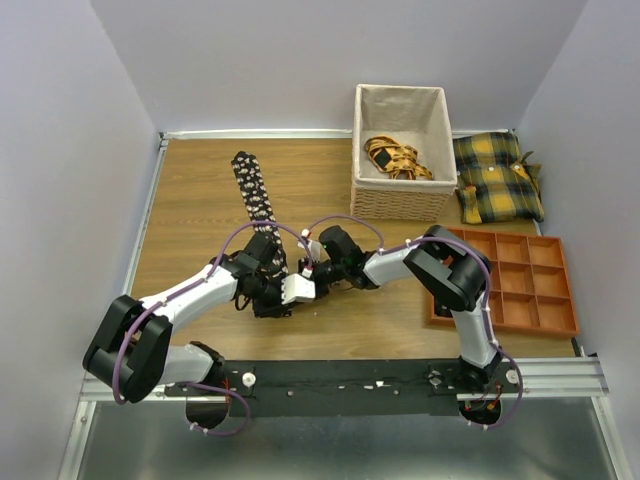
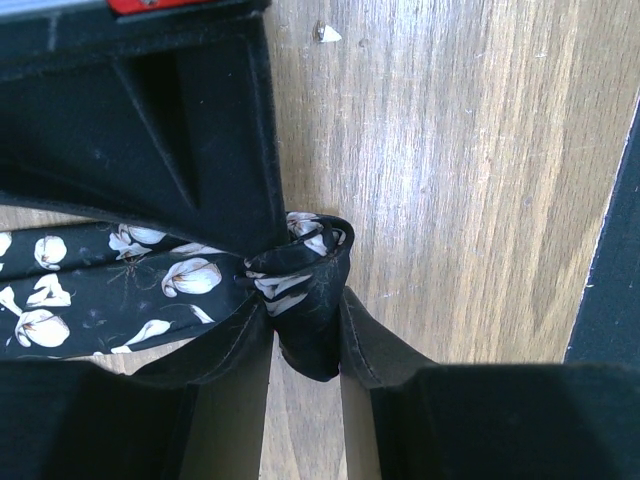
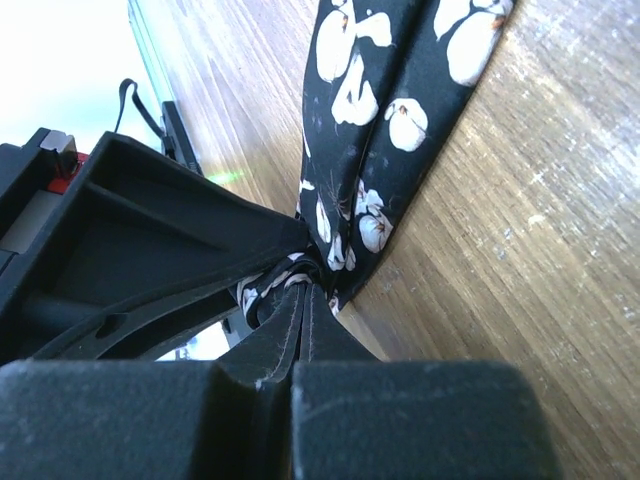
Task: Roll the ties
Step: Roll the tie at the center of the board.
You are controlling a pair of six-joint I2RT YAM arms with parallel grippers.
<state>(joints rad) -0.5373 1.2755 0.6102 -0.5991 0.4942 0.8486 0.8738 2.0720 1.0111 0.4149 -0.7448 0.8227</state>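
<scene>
Bending the left arm (image 1: 190, 295) and right arm (image 1: 400, 262) inward over the near end of the black flowered tie (image 1: 250, 190) lying diagonally on the wooden worktop (image 1: 190, 220), with wicker basket (image 1: 400, 203), plaid cushions (image 1: 497, 178) and orange tray (image 1: 505, 329) sitting at right.

Beside the left gripper (image 2: 305, 335), tie (image 2: 90, 290) cut off by the picture's left edge. Flanks of the coil (image 2: 300, 270) masked by the fingers (image 2: 225, 390). Ahead of the right gripper (image 3: 303, 300), runs off the top edge; cannot tell whether fabric sits pinched between the closed tips. From above, tie's near end and both sets of fingertips lost beneath the two grippers' bodies.
</scene>
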